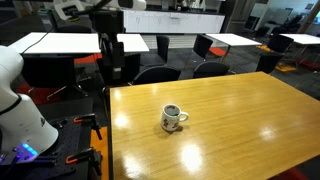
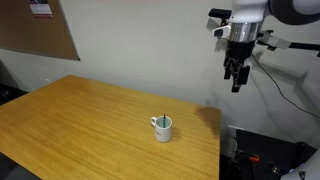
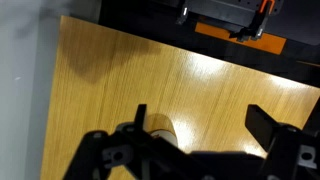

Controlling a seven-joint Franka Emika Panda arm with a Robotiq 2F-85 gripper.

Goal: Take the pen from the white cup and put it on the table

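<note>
The white cup [image 1: 173,119] stands upright toward the robot's end of the honey-brown table [image 1: 240,130], handle to one side. It also shows in an exterior view [image 2: 163,128], where the dark pen [image 2: 155,121] leans out of it. My gripper [image 2: 236,78] hangs high in the air beyond the table's end, well away from the cup, open and empty. In an exterior view it shows above the table's far corner [image 1: 108,58]. In the wrist view the open fingers [image 3: 200,122] frame bare table [image 3: 110,70], and the cup's side [image 3: 160,130] peeks out by one finger.
White-topped tables [image 1: 60,42] and black chairs [image 1: 155,73] stand behind the wooden table. The robot's white base [image 1: 20,110] is beside the table. A cork board [image 2: 35,30] hangs on the wall. Black and orange equipment [image 3: 235,20] lies past the table edge.
</note>
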